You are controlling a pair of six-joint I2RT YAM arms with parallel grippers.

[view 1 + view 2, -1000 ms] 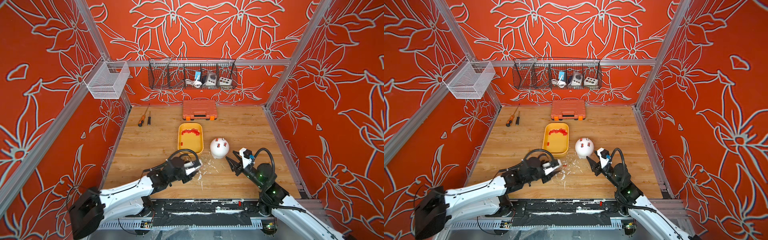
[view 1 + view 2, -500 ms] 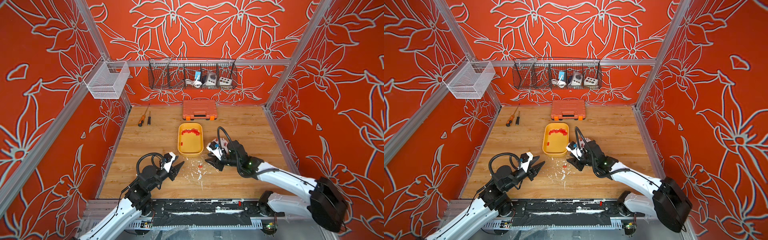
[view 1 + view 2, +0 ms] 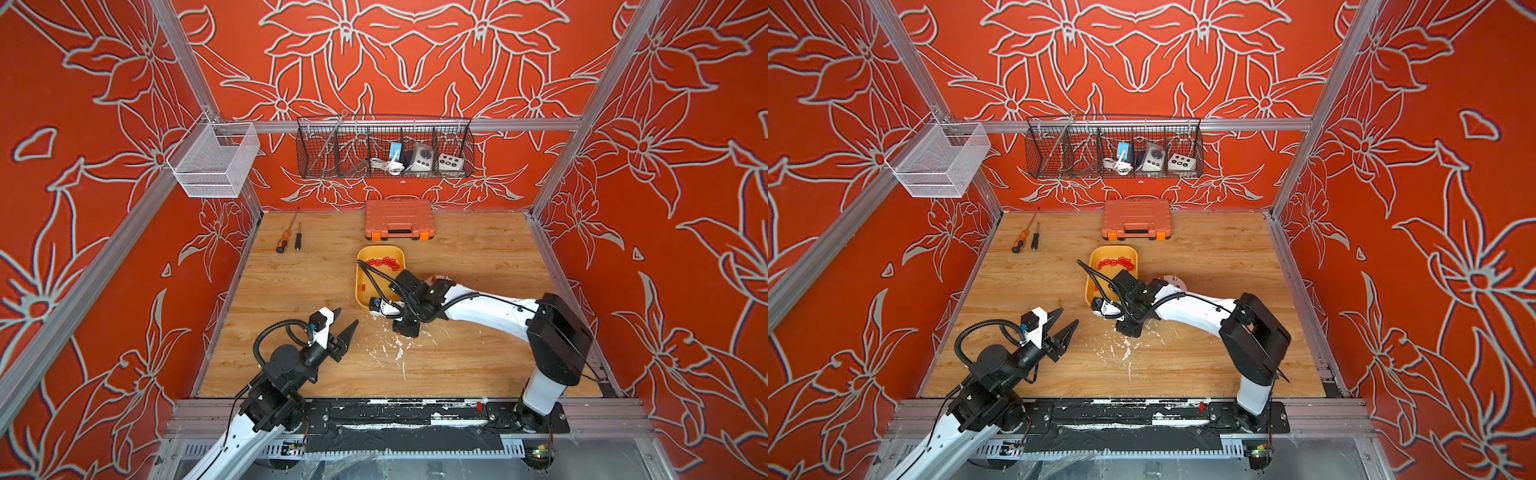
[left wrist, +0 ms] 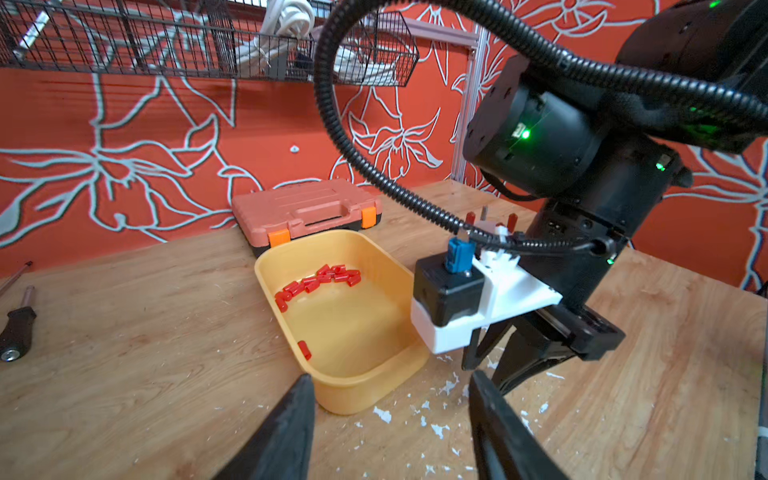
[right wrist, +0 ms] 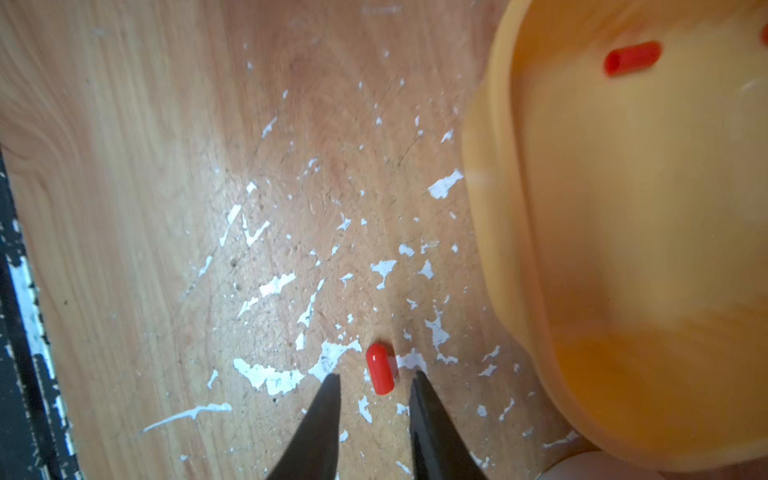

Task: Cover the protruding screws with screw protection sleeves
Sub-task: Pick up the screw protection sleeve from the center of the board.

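The right hand [image 5: 376, 375] flanks a red sleeve [image 5: 379, 368] on the table [image 5: 166, 208], untouched.

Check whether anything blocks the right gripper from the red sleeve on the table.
Nothing visible does: the sleeve lies on the table between the parted jaws of the right gripper, untouched; the yellow tray sits apart.

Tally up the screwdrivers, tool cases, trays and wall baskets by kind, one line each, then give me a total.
screwdrivers: 2
orange tool case: 1
yellow tray: 1
black wire basket: 1
white mesh basket: 1
Total: 6
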